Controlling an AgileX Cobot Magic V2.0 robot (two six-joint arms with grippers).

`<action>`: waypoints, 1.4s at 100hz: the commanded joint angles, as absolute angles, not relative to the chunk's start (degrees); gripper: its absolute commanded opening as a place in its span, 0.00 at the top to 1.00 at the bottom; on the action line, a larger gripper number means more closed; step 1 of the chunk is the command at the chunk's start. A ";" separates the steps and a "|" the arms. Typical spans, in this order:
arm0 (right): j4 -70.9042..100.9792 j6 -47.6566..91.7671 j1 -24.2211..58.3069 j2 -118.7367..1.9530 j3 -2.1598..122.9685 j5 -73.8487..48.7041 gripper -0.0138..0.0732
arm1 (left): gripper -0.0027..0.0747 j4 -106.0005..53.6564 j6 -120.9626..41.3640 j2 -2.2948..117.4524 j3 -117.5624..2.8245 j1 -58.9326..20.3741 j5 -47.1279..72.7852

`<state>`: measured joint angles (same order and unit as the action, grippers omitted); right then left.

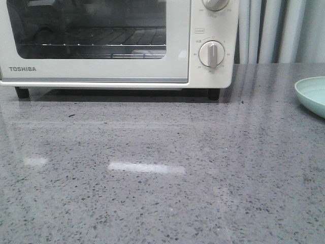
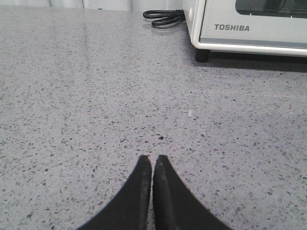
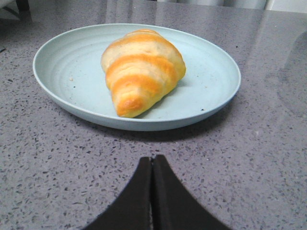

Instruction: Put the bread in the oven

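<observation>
The bread (image 3: 142, 69), a golden-orange croissant with cream stripes, lies on a pale green plate (image 3: 211, 91) in the right wrist view. My right gripper (image 3: 152, 158) is shut and empty, low over the counter just short of the plate. The cream-white TOSHIBA oven (image 1: 101, 68) stands at the back of the counter with its glass door closed; its corner also shows in the left wrist view (image 2: 249, 28). My left gripper (image 2: 153, 158) is shut and empty over bare counter, well short of the oven. Neither gripper shows in the front view.
The plate's edge (image 1: 311, 95) shows at the right of the front view. The oven has round dials (image 1: 212, 54) on its right side and black feet (image 1: 214, 93). A black power cord (image 2: 163, 17) lies coiled beside the oven. Grey curtains (image 1: 279, 30) hang behind the speckled counter.
</observation>
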<state>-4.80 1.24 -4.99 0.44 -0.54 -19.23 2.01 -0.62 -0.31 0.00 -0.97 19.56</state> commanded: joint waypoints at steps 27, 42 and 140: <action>-4.93 1.55 -5.35 1.75 -1.34 -17.86 0.93 | 0.99 2.08 0.00 -1.89 1.37 -1.45 16.59; -4.93 1.55 -5.35 1.75 -1.34 -17.86 0.93 | 0.99 2.08 0.00 -1.89 1.37 -1.45 16.59; 5.76 1.44 -5.35 1.75 -1.24 12.79 0.93 | 0.99 4.07 -0.70 -1.89 1.37 -1.45 -20.71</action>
